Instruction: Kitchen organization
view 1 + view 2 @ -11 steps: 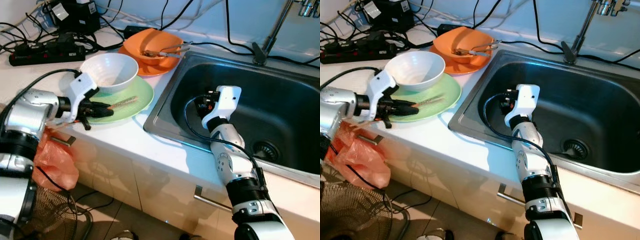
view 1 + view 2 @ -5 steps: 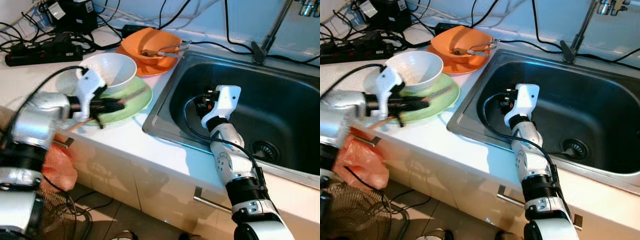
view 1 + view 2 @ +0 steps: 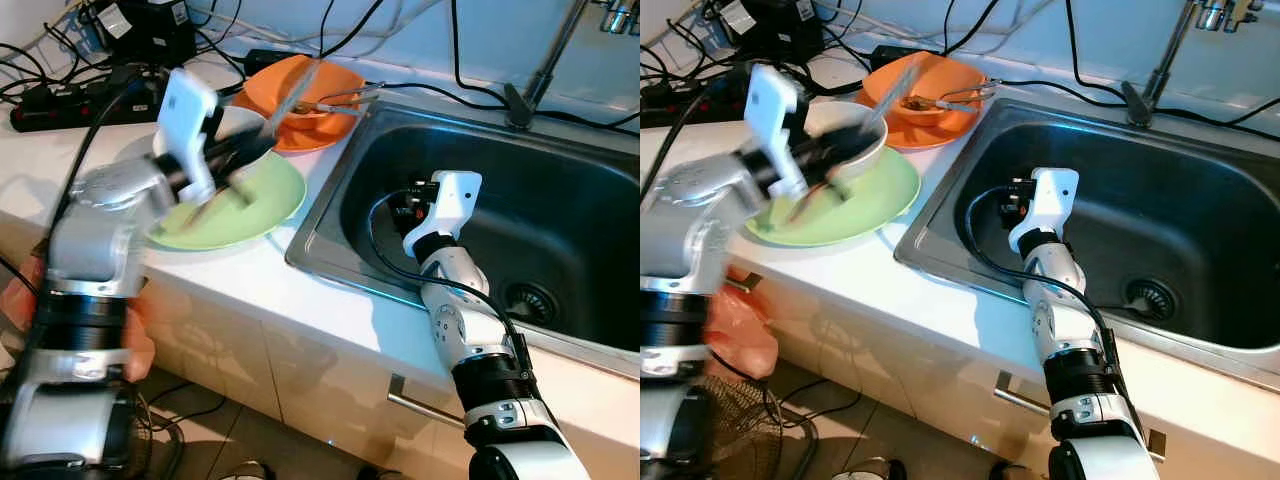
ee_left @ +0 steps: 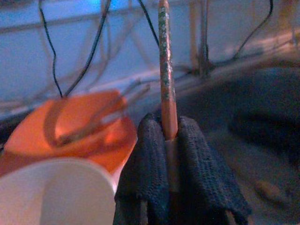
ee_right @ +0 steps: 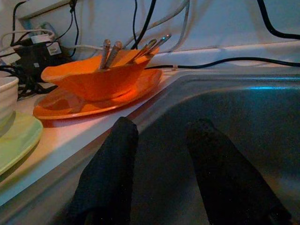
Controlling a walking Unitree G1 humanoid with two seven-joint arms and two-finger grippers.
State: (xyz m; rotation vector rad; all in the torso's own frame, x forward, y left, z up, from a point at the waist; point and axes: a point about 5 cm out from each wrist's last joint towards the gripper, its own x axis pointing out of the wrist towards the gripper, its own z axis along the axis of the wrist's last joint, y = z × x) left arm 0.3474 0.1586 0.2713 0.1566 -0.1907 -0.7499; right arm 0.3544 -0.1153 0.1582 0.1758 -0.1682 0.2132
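My left gripper (image 3: 258, 142) is shut on a brown chopstick (image 4: 166, 79) and is raised, blurred, over the white bowl (image 3: 858, 132) and the green plate (image 3: 255, 205). The chopstick (image 3: 298, 88) slants up toward the orange bowl (image 3: 325, 82), which sits on an orange plate (image 5: 79, 105) and holds metal utensils (image 5: 140, 50). My right gripper (image 5: 161, 164) is open with nothing between its fingers. It hangs inside the steel sink (image 3: 570, 210), near the sink's left wall.
A faucet (image 3: 540, 70) stands behind the sink. Black cables and a power strip (image 3: 60, 105) crowd the back left of the white counter (image 3: 270, 285). An orange plastic bag (image 3: 740, 340) hangs below the counter edge, mostly below a cabinet handle (image 3: 425, 400).
My left arm rose from the green plate's edge and swung toward the orange bowl, lifting the chopstick off the plate. The right arm stayed still in the sink.
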